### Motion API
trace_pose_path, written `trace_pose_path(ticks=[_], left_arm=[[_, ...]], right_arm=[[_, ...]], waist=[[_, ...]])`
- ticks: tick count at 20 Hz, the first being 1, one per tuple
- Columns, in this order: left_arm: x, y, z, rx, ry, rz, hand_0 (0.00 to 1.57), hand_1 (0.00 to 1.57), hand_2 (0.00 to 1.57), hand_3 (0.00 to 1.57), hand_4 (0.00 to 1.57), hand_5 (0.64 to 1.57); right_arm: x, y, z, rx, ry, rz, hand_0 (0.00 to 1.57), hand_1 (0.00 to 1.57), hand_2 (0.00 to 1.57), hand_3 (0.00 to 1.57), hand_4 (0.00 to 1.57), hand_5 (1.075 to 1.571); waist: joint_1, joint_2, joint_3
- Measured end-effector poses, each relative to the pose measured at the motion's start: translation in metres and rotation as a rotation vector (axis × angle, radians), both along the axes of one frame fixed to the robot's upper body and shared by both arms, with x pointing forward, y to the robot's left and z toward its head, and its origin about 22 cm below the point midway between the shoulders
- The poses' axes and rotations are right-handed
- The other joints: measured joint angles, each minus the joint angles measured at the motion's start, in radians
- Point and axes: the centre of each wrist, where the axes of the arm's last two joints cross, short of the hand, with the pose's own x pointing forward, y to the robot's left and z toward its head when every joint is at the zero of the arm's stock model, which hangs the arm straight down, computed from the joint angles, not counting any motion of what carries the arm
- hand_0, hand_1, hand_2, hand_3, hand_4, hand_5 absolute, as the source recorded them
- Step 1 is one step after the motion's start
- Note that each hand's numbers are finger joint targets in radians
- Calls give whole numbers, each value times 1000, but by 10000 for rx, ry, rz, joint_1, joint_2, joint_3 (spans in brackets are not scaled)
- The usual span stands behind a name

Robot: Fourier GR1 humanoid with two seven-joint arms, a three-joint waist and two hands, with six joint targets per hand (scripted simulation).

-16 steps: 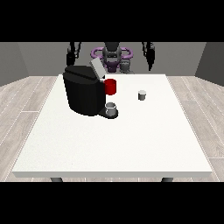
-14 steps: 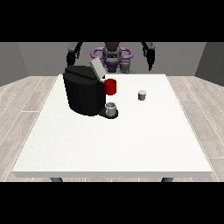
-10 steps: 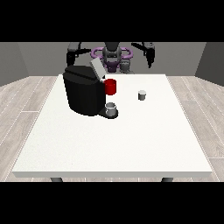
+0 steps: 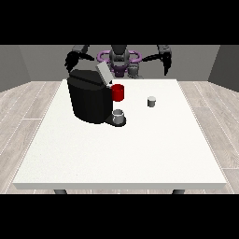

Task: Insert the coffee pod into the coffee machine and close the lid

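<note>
Hand at the view's right: hung at the upper right of the frame, above and behind the far edge of the table, touching nothing; whether its fingers were spread or curled could not be told.
Hand at the view's left: sat at the upper left, just above and behind the coffee machine's top, dark against the dark machine; its fingers could not be made out either, and contact with the machine could not be told.
Robot body: stood at the top centre, between the two raised arms, behind the table.
Coffee machine: black and boxy, stood on the left half of the far part of the table, left of centre in the frame.
Lid: grey, tilted up and open at the machine's upper right corner.
Red part: sat on the machine's right side, just below the raised lid.
Cup: grey, stood on the machine's base, directly under the red part.
Coffee pod: small, grey, upright on the table, to the right of the machine and apart from it, well below the hand at the view's right.
Table: large and white, filling the middle of the frame.
</note>
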Motion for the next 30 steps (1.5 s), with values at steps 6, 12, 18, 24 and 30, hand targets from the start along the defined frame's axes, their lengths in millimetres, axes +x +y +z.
trace_pose_path(ticks=[6, 12, 18, 24, 30], left_arm=[[30, 18, 10, 377, 696, 234, 0, 0, 0, 0, 0, 1571], [51, 34, 8, 870, 1162, 483, 0, 0, 0, 0, 0, 1571], [65, 45, -2, 1363, 1678, 765, 0, 0, 0, 0, 0, 1571], [78, 34, -6, 2235, 2181, 400, 0, 0, 375, 0, 0, 1571], [85, 26, -13, 2965, 2335, 338, 695, 695, 778, 429, 0, 1571]], right_arm=[[5, 16, 7, 123, -449, 324, 0, 0, 0, 0, 228, 1571], [13, 24, 16, 133, -899, 675, 0, 0, 0, 0, 281, 1571], [22, 27, 24, 143, -868, 772, 0, 0, 0, 0, 358, 1571], [33, 27, 22, -11, -378, 548, 0, 0, 0, 0, 389, 1571], [44, 27, 16, -267, -195, 309, 0, 0, 0, 0, 424, 1571]], waist=[[-449, 477, -1], [-717, 1138, -3], [-798, 1465, -6], [-672, 1517, -3], [-568, 1691, -1]])
